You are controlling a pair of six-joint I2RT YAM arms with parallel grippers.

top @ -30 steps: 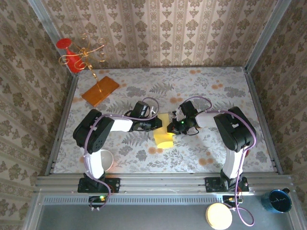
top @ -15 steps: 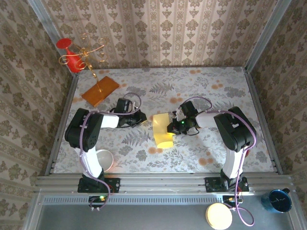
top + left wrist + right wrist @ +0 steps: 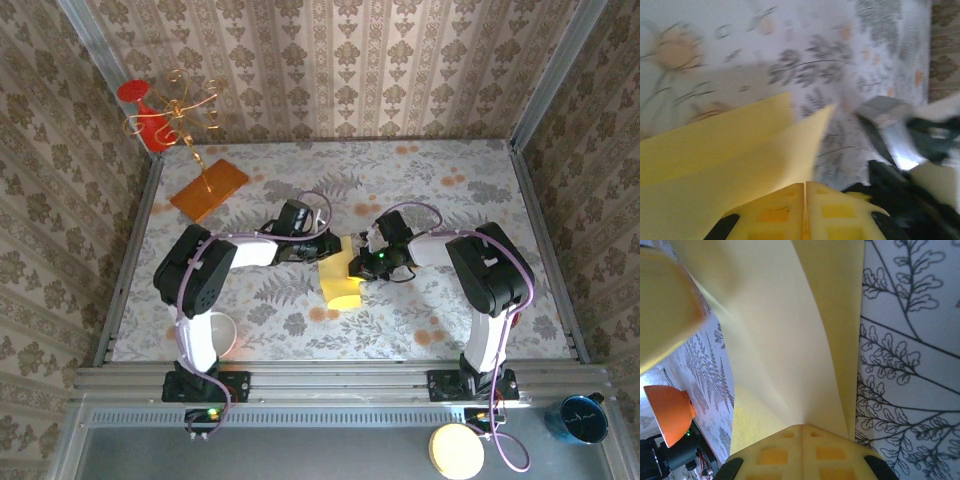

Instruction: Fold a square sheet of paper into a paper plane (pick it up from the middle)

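Top view: a fold is under way mid-table, with the paper (image 3: pixel 340 283) curled up between the left claw (image 3: pixel 328 248) and the right claw (image 3: pixel 358 264). Next, I judge, the raised flap needs pressing flat. Left wrist: pads (image 3: pixel 775 212) closed against the paper, grip unclear. Right wrist: claw closed, pinching the paper.

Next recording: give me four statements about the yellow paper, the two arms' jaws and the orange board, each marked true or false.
1. The left jaws and the right jaws are both shut on the pale-yellow square sheet of paper. True.
2. The sheet lies flat on the floral-patterned table. False: it is bent, with its layers curving up between the jaws.
3. The orange rectangular board lies at the table's far left, apart from the sheet. True.
4. The left jaws grip the orange board. False: they are shut on the sheet.
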